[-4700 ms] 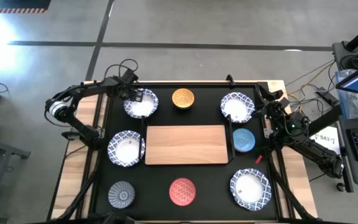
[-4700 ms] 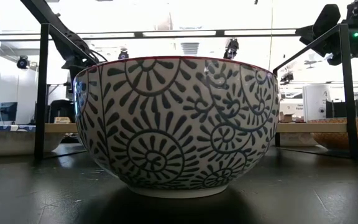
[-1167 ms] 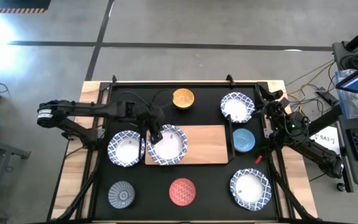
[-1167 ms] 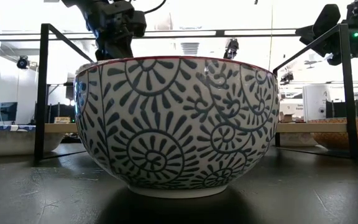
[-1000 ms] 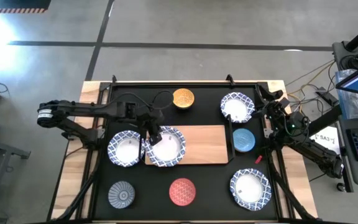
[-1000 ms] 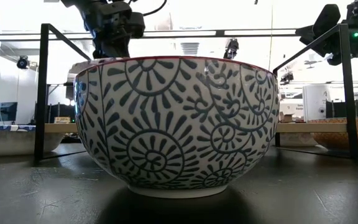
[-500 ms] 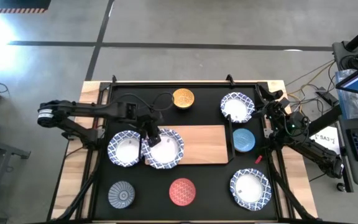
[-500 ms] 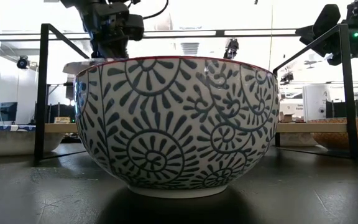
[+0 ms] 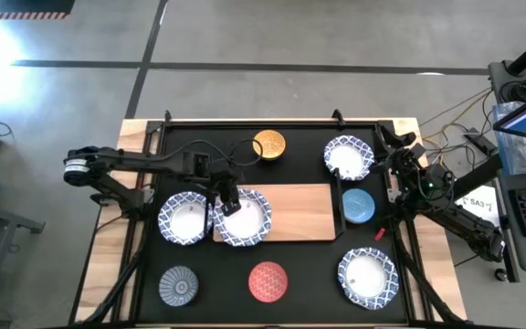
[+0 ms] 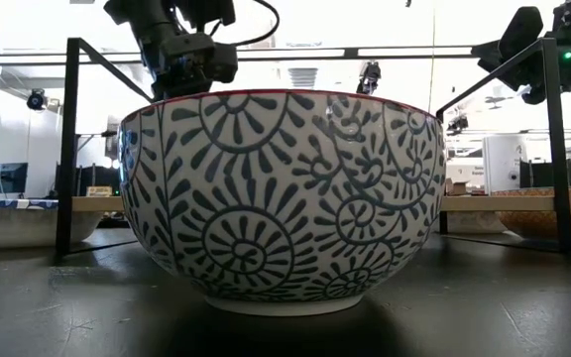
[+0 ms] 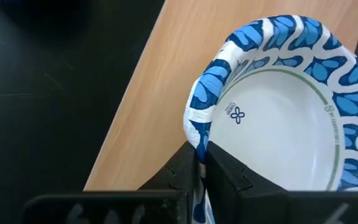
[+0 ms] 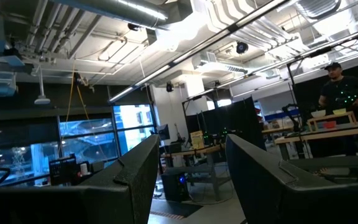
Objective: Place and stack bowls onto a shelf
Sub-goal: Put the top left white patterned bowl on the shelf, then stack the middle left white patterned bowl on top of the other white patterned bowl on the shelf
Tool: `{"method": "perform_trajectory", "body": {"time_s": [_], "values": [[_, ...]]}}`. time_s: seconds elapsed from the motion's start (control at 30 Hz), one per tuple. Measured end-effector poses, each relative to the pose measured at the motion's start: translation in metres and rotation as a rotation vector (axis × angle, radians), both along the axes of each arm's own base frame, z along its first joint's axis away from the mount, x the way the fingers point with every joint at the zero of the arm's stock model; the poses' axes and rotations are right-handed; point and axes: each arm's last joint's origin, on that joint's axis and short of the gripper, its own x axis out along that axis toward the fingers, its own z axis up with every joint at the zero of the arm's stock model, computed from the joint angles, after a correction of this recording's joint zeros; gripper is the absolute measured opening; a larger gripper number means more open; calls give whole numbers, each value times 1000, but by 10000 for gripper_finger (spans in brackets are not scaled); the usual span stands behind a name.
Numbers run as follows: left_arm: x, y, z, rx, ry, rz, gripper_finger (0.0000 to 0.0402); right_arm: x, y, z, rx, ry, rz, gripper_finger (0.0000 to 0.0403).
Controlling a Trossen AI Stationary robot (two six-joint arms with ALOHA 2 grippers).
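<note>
Left jaws (image 11: 199, 163) clamp blue-and-white bowl (image 9: 243, 217) rim over shelf (image 9: 295, 212) | right jaws (image 12: 188, 180) parted, parked at table's right edge

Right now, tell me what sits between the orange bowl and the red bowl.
In the high view, the wooden shelf lies between the orange bowl and the red bowl, with a bowl on either side of it.

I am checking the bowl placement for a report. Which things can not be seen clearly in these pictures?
- Low view: the red-rimmed patterned bowl fills the middle and hides most of the shelf and the carried bowl.
- Left wrist view: the left gripper pinches that bowl's rim; the bowl's far side is cut off by the picture's edge.
- All views: whether that bowl rests on the shelf or hangs above it.
- Right wrist view: only the room and the open right gripper; no table.
</note>
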Motion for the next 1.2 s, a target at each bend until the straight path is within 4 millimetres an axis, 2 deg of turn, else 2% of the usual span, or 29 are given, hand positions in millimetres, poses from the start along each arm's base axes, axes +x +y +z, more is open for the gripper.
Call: {"method": "perform_trajectory", "body": {"time_s": [0.63,0.83,1.0,1.2], "values": [[1,3,2,89,-7,68,113,0,0,0,0,0,0,176],[6,4,19,114,-56,51,137,0,0,0,0,0,0,176],[10,5,33,174,-91,32,139,0,0,0,0,0,0,176],[-1,8,42,262,-19,104,139,0,0,0,0,0,0,176]]}}
